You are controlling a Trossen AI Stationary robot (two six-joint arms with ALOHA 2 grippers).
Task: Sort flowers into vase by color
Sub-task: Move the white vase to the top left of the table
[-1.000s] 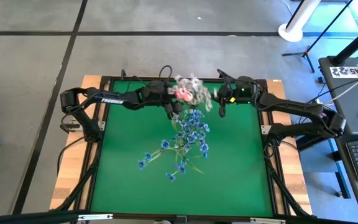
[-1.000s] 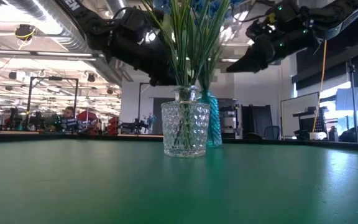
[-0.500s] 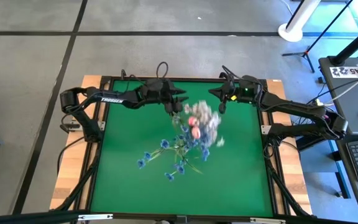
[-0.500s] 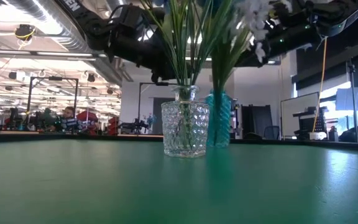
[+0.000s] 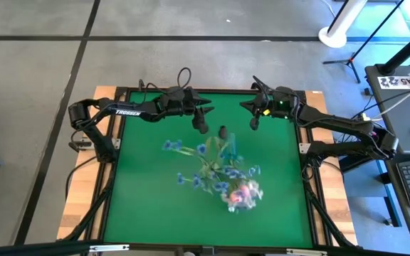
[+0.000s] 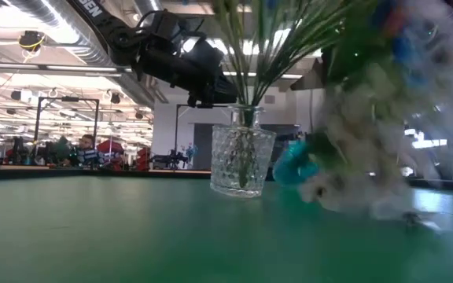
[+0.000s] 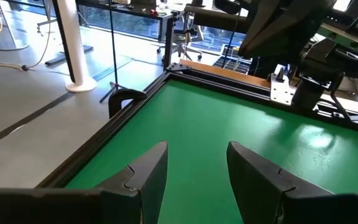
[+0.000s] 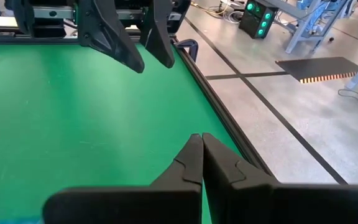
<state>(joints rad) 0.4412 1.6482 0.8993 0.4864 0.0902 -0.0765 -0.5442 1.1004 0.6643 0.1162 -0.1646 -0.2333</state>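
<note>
The left gripper hangs with its 2 dark fingers partly open and nothing between them, up near the far edge of the green table; the right gripper, beside it along the same edge, has its jaws pressed together on nothing. Out from them, the clear knobbly glass vase stands with thin green stems fanning out of its neck, and just beside it a teal vase appears tipped over toward the table's near side, though it is blurred and I cannot tell how far it has gone. Its bunch of white and pink flowers lies smeared across the middle of the mat, with the blue flowers scattered around it. The trouble I see from here: the toppled vase could roll and knock the glass one, which looks heavy but narrow at the base, and the long wiry stems could tangle, so lifting 1 sprig might drag out others. The stems look stiff and slippery, the blossoms soft fabric or plastic.
</note>
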